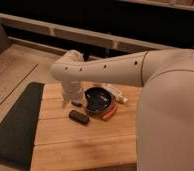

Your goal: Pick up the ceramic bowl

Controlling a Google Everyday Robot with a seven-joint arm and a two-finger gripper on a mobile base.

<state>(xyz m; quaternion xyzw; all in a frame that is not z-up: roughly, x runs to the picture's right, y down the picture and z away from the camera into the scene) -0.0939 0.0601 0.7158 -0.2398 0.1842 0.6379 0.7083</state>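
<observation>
While the dark mat [15, 125] at far left runs off the frame edge, the wooden tabletop [80, 145] beside it is cut off on the right by the robot's body [170, 120]. Gripper [73, 100] hangs over the tabletop's back left, just left of the ceramic bowl [99, 98]. It blurs into the white wrist, but stands part open and grips nothing. Small blue-grey block [78, 104] shows right by it in the image, contact unclear. Black oblong block [79, 117] lies nearer the camera, apart. Bowl is upright on the tabletop, inside dark, contents unreadable. Orange item [109, 113] pokes out at its front right. White item [115, 93] lies behind, partly hidden.
</observation>
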